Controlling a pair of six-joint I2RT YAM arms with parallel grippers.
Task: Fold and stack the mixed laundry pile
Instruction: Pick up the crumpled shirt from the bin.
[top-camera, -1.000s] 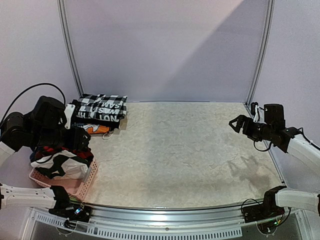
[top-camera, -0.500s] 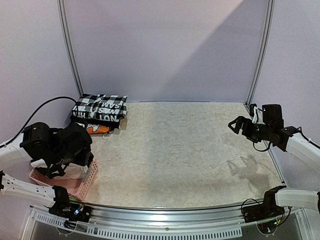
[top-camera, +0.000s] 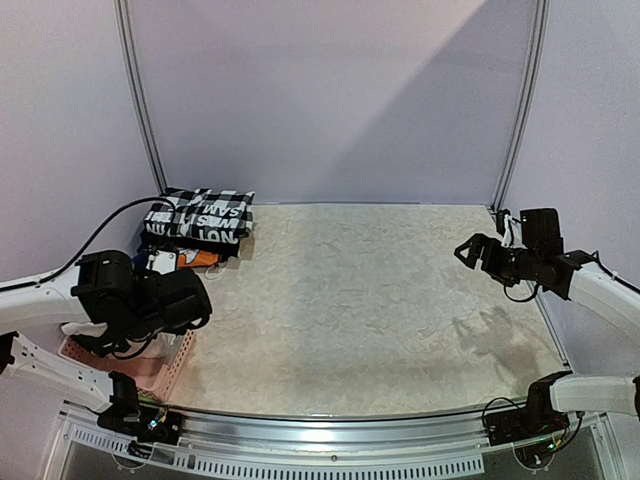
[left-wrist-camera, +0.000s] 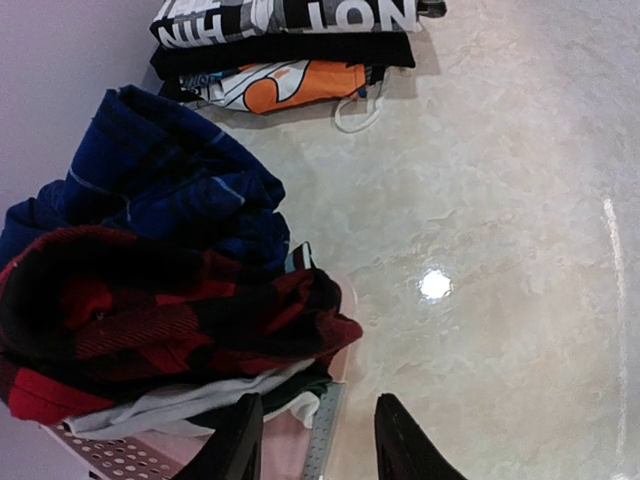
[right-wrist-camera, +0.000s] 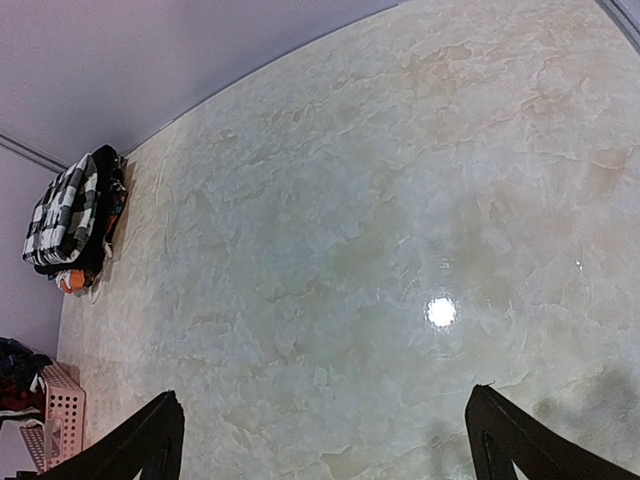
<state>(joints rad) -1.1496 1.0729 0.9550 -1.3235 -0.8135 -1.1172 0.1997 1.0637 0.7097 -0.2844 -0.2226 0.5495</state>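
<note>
Marble-look table (top-camera: 380, 300) leaves me wide room right of the basket (left-wrist-camera: 110, 458). Laundry pile (left-wrist-camera: 150, 260) is heaped in that basket at the near left corner, with the folded stack (top-camera: 200, 218) beyond it. Red plaid shirt (left-wrist-camera: 160, 320) lies left of and just ahead of my left gripper (left-wrist-camera: 318, 440). Its fingers are part-way apart with nothing between them, basket rim beneath. Left arm is far nearer. Right gripper (right-wrist-camera: 325, 445) is spread wide, empty, well apart.

Left hand (left-wrist-camera: 318, 412) angled down, fingers partly apart; right hand (right-wrist-camera: 325, 398) raised, fingers wide.
</note>
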